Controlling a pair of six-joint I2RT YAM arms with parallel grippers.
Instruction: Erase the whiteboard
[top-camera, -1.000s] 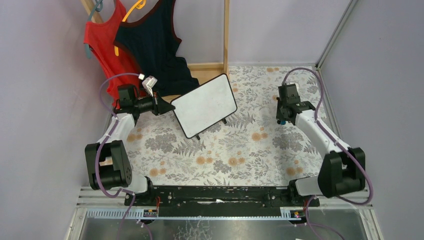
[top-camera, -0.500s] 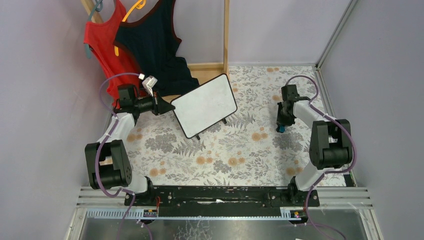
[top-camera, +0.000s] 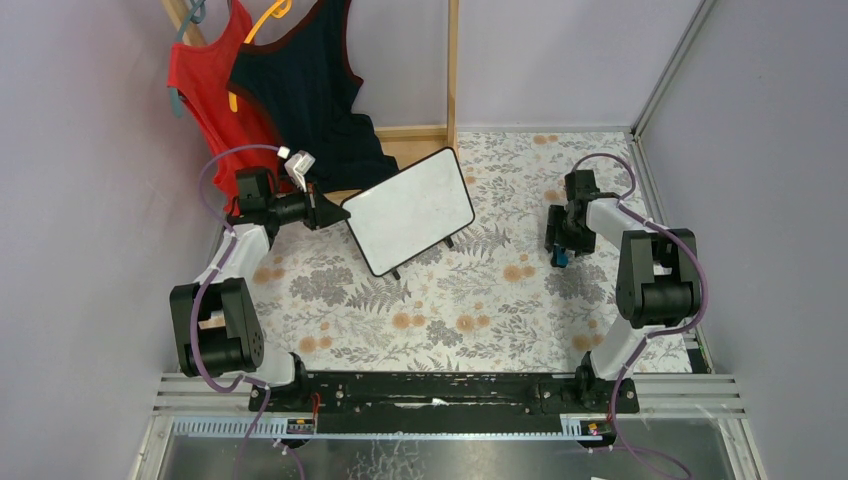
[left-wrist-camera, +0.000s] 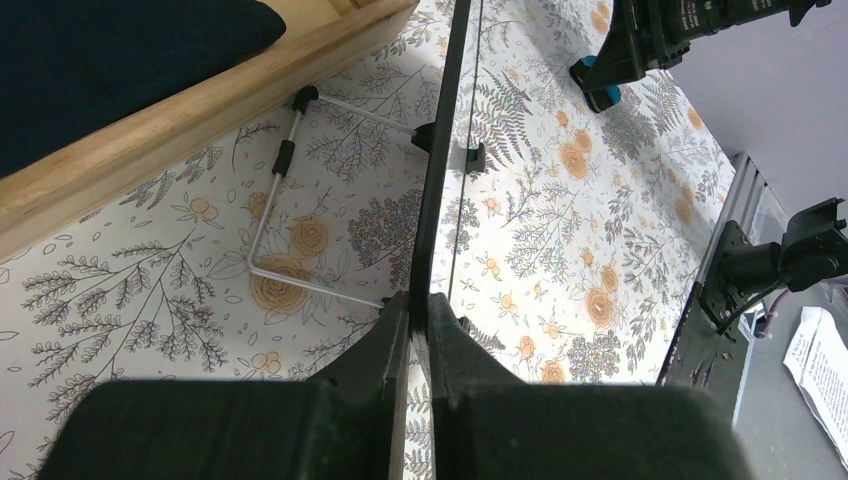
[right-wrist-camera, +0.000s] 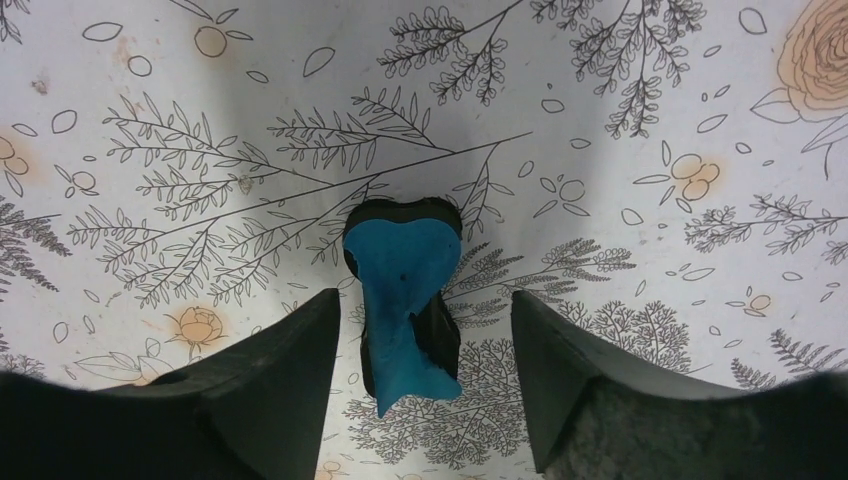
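The left gripper (top-camera: 325, 212) stayed clamped on the left rim of the whiteboard (top-camera: 410, 210), which had not moved and stood tilted at centre-left of the top view. At right, the right gripper (top-camera: 561, 250) had opened and its arm still reached over the blue eraser. The left wrist view alone showed the whiteboard edge-on. The right wrist view alone showed the blue eraser (right-wrist-camera: 405, 290) lying on the bench (right-wrist-camera: 640, 140) between the spread fingers, touching neither.
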